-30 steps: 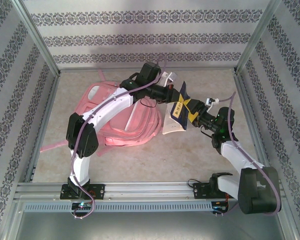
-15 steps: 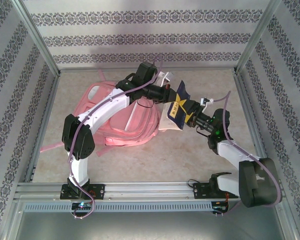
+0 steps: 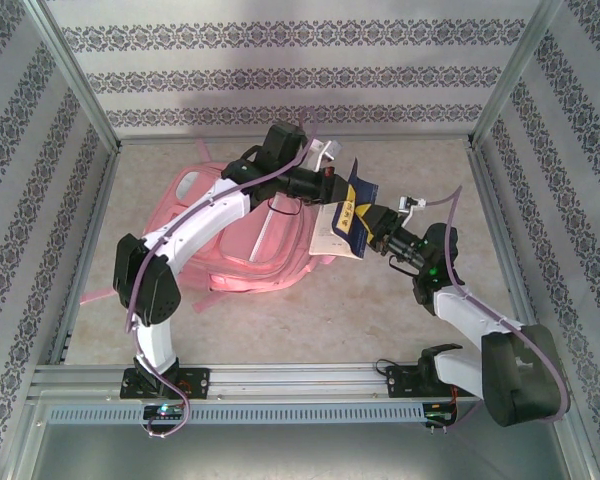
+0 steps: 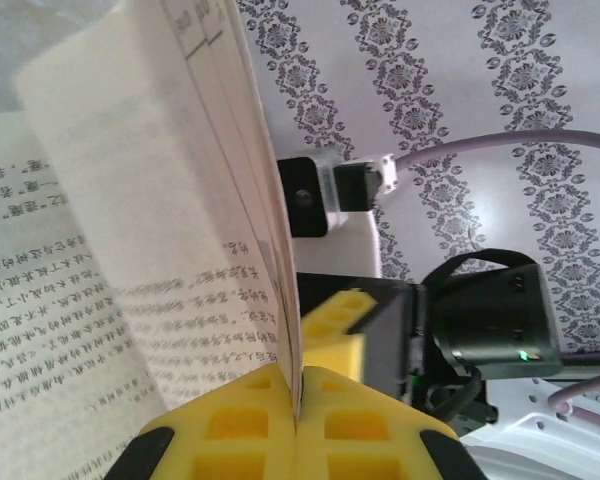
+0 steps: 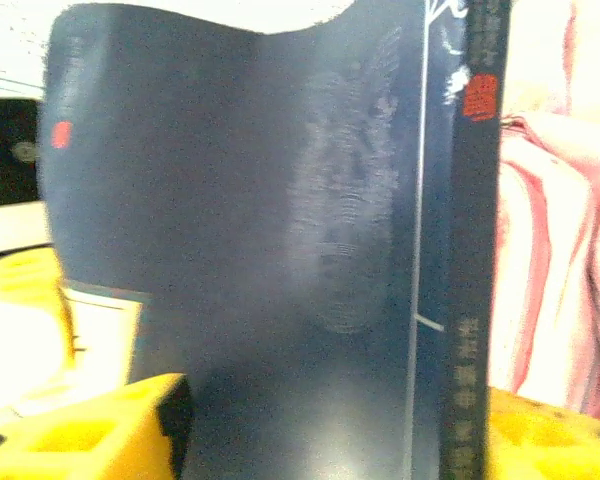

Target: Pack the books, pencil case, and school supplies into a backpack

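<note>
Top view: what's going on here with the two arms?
Both arms meet at the right edge of the pink backpack with an open navy book between them. The left gripper is shut on a thin sheaf of its pages. The right gripper has its fingers either side of the book; whether they grip it is unclear.

Navy book blocks backpack's right side; near table open.

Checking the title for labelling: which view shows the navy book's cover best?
Right wrist: the book faces it, cover and spine close up. Left wrist sees its open pages, pinched by the left pincer. Top view shows it small, by the backpack.
</note>
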